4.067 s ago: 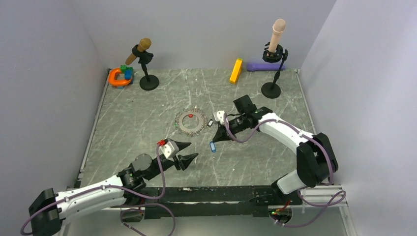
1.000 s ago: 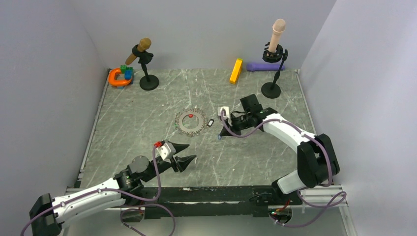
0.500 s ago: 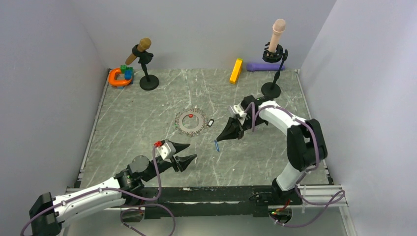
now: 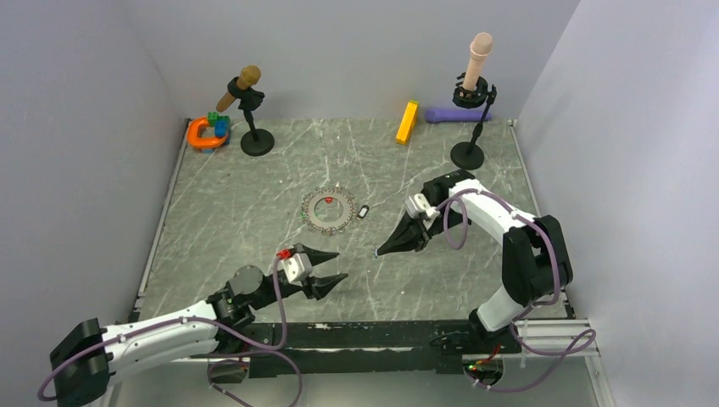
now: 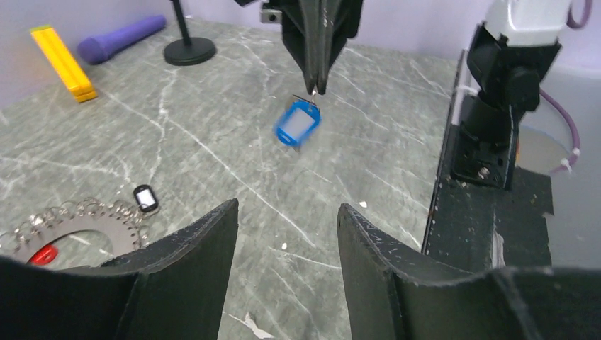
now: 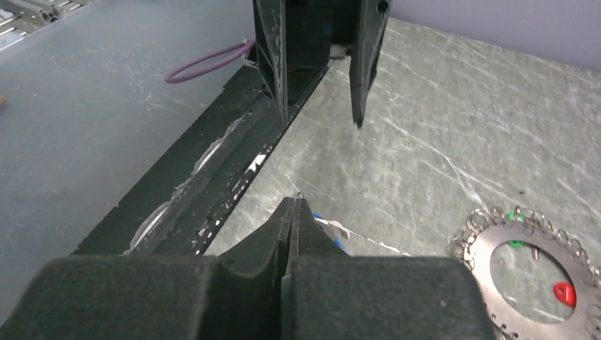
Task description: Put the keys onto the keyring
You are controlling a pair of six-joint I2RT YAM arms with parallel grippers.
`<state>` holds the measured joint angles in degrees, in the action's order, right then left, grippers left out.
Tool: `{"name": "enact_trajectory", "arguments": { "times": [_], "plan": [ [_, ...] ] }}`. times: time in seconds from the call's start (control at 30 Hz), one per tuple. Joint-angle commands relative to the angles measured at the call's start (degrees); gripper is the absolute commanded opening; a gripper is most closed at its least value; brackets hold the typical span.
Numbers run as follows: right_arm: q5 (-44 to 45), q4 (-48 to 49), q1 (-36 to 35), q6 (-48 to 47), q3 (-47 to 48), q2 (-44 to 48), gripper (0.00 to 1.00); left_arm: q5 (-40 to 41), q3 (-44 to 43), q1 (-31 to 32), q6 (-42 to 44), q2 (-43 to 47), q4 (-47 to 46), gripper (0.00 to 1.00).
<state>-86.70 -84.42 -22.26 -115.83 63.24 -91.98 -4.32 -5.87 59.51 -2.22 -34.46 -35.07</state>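
The grey keyring (image 4: pixel 329 210) lies flat at mid table with a red key (image 4: pixel 328 200) inside it. It also shows in the left wrist view (image 5: pixel 78 225) and the right wrist view (image 6: pixel 538 262). A black key (image 4: pixel 363 212) lies just right of the ring. My right gripper (image 4: pixel 379 252) is shut on the wire loop of a blue key (image 5: pixel 298 124), which is held well above the table; in the right wrist view my own jaws mostly hide this key (image 6: pixel 327 225). My left gripper (image 4: pixel 339 264) is open and empty, facing the right gripper from the near left.
An orange C-shaped toy (image 4: pixel 203 133) and a black stand (image 4: pixel 257 140) are at the back left. A yellow block (image 4: pixel 407 122), a purple cylinder (image 4: pixel 445 114) and a second stand (image 4: pixel 468 154) are at the back right. A black rail (image 4: pixel 373 332) runs along the near edge.
The right gripper took the blue key off the table and now holds it, tips swung toward the near edge. The left gripper has shifted slightly right, still open.
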Motion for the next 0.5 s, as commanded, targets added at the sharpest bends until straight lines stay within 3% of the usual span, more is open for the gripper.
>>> {"name": "enact_trajectory", "arguments": {
  "times": [0.0, 0.13, 0.47],
  "plan": [
    [-1.3, -1.4, -2.6, -6.9, 1.1, 3.7, 0.00, -8.3, -4.5, 0.2, 8.0, -5.4, -7.1, 0.58],
    [-0.3, -1.4, -4.2, -7.3, 0.6, 5.4, 0.00, -11.2, -8.6, 0.2, 11.5, -10.1, -7.6, 0.54],
    [-0.4, -1.4, -4.5, -8.1, 0.0, 6.9, 0.00, -17.5, -12.1, 0.2, 11.0, -16.3, -9.9, 0.27]
  ]
}}
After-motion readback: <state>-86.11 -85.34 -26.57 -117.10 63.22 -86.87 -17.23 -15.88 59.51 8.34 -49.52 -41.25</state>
